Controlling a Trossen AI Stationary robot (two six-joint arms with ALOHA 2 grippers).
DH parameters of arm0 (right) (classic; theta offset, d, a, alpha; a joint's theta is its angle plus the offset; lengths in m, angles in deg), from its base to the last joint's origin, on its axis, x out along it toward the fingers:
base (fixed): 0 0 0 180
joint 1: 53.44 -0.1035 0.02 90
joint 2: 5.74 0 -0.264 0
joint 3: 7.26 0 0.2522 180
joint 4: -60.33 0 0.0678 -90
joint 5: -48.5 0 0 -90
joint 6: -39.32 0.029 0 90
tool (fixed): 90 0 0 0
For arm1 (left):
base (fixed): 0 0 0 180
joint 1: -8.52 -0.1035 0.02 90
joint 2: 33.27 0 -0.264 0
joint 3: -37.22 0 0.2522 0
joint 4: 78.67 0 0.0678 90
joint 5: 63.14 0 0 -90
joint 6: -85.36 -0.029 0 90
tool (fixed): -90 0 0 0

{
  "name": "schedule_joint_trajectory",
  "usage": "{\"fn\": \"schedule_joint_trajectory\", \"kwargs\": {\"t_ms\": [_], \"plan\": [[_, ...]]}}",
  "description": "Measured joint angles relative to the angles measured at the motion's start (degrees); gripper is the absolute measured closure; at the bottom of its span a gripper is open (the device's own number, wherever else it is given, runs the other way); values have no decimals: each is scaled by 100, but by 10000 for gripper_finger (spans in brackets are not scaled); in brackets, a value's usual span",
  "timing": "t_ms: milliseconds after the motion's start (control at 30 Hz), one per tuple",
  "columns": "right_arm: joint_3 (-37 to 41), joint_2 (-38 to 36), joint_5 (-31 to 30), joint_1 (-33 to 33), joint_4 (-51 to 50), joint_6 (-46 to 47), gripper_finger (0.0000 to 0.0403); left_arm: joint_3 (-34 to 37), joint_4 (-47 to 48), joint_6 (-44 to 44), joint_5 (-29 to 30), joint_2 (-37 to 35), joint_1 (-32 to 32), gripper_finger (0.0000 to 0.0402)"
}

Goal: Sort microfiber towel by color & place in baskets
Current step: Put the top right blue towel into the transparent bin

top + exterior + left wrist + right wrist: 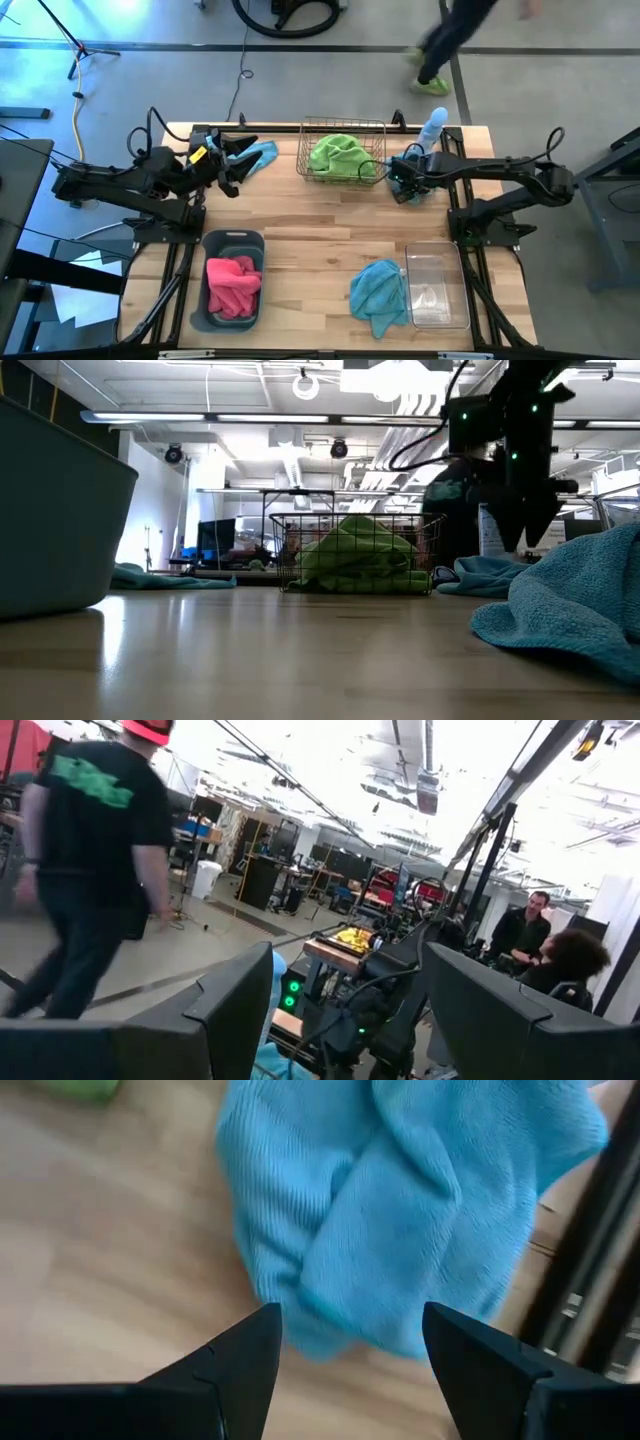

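High view shows the wire-mesh basket [342, 152] at the far edge of the wooden table [300, 225], a green towel [340, 157] inside. Just right of the basket, the right gripper [404, 185] hangs spread above a blue towel [400, 1210]. Left of the basket, the left gripper [232, 165] is spread beside another blue towel [262, 155]. Beyond the table, a person [95, 850] walks across the grey floor.
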Motion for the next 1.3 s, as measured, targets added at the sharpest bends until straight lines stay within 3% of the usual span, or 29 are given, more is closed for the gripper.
{"fn": "schedule_joint_trajectory", "kwargs": {"t_ms": [367,833,967,1133,1300], "plan": [[830,8,-62,938,1480,609,162,0,-4,8,0,3,0,156],[1766,-1,406,995,2185,832,172,0,-4,0,42,4,0,156],[1905,-11,425,894,2167,890,231,0,-2,0,42,3,1,156],[1843,-23,492,667,1969,675,371,0,-4,37,44,4,0,156],[1641,-187,601,586,1480,429,386,0,-2,37,44,3,1,156]]}}
